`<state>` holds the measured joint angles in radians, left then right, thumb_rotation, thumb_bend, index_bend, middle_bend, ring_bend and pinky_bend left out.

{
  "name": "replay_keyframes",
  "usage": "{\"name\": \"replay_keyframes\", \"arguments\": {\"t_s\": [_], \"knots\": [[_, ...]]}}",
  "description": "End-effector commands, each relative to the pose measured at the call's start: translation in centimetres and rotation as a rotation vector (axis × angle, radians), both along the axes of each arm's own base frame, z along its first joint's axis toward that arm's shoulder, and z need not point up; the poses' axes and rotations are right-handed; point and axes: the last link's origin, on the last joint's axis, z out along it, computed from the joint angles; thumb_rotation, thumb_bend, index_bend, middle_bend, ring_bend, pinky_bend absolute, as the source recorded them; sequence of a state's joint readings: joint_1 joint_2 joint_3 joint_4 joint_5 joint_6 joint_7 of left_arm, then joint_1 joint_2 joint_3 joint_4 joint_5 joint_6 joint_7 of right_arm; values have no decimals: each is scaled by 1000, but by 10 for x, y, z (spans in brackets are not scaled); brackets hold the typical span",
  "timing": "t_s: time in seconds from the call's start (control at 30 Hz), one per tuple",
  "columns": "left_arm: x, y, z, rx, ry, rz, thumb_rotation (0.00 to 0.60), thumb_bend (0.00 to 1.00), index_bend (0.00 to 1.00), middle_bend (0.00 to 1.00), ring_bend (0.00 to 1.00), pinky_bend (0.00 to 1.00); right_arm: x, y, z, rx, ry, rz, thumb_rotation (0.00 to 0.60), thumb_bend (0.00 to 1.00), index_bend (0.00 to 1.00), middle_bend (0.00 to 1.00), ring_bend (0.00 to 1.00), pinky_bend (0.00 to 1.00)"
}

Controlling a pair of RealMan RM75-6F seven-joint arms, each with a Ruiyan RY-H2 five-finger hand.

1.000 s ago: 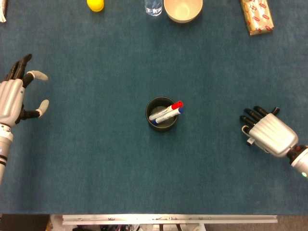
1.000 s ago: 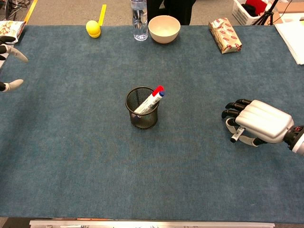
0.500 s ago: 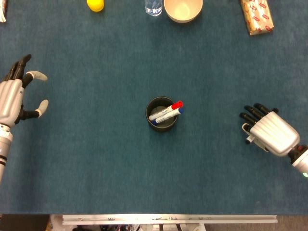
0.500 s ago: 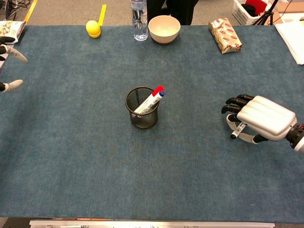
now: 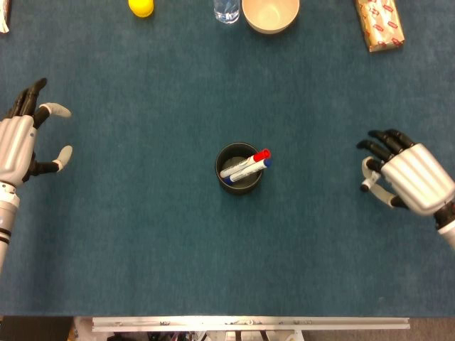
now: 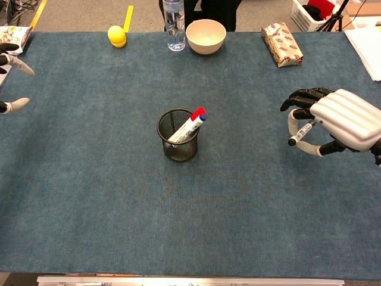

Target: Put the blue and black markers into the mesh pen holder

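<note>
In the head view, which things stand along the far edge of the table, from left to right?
Yellow ball → water bottle → cream bowl → wrapped snack packet.

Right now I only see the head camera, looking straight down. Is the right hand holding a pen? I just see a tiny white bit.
Observer: Yes. The chest view shows the right hand holding the black marker between thumb and fingers, with its dark tip pointing down and to the left.
Operator: Is the cup solid? It's just a black ring for me.
Observer: No. From the side, the mesh pen holder is see-through wire. The blue marker and the red marker lean on its right rim.
Operator: Is anything next to that hand that I can't see?
Observer: White paper sheets lie at the table's far right edge.
</note>
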<state>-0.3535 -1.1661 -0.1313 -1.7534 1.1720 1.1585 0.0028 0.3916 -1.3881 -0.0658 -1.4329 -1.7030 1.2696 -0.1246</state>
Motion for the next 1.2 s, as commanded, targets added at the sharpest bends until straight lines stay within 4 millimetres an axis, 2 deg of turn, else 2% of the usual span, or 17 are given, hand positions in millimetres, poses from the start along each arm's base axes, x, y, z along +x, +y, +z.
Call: {"name": "replay_keyframes", "arguments": {"t_s": [0.03,0.4,0.77,0.97,1.2], "knots": [[-1,0,1,2,-1,5,600,310,321,0,0,165,14,-11,6,-12,-138,-57,600,289,673,277,164,216],[-4,-1,5,1,-2,15,600,309,322,0,0,165,64,-34,20,-6,-459,-41,600,287,673,278,164,213],[-9,-1,6,0,-2,22,600,310,322,0,0,165,102,-37,22,106,-686,-41,600,286,674,278,164,212],[-12,-2,5,-6,2,27,600,310,322,0,0,165,121,-37,12,178,-812,-46,600,286,674,278,164,212],[-16,-4,6,-2,0,40,600,310,322,0,0,165,142,-35,-11,295,-926,-66,600,286,674,278,164,211]]}}
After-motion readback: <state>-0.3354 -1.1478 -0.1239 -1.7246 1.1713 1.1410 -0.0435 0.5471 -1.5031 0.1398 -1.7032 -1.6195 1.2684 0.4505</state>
